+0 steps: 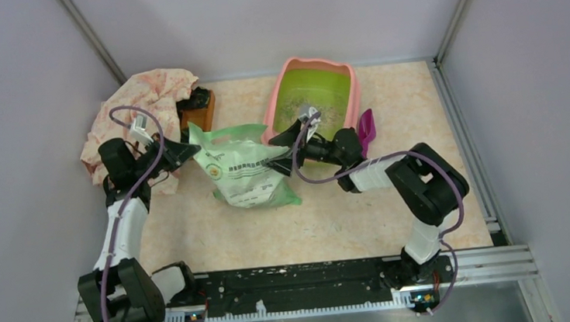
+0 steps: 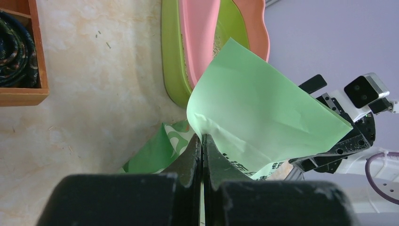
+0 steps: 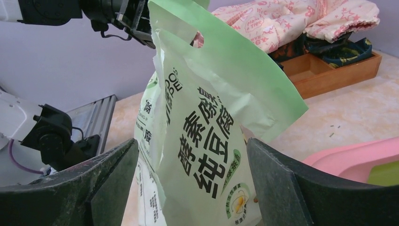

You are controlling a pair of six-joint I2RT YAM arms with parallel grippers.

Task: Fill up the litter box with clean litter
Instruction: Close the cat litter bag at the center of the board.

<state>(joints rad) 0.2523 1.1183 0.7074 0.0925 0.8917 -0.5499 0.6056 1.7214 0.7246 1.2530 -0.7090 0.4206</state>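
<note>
The litter box (image 1: 278, 85), pink-rimmed with a lime-green inside, stands at the back centre and holds a thin scatter of pale litter (image 1: 297, 113). A light green printed bag (image 1: 248, 170) stands just left of it. My left gripper (image 1: 187, 148) is shut on the bag's top left edge (image 2: 202, 139) and holds it up. My right gripper (image 1: 277, 155) is open at the bag's right side. In the right wrist view the bag (image 3: 207, 136) stands between the spread fingers (image 3: 108, 174). The box's rim also shows in the left wrist view (image 2: 197, 33) and the right wrist view (image 3: 357, 157).
A magenta scoop (image 1: 365, 127) leans at the box's right side. A wooden tray (image 1: 200, 112) with dark fabric and a pink patterned cloth (image 1: 144, 103) sit at the back left. Lilac walls close in the table on three sides.
</note>
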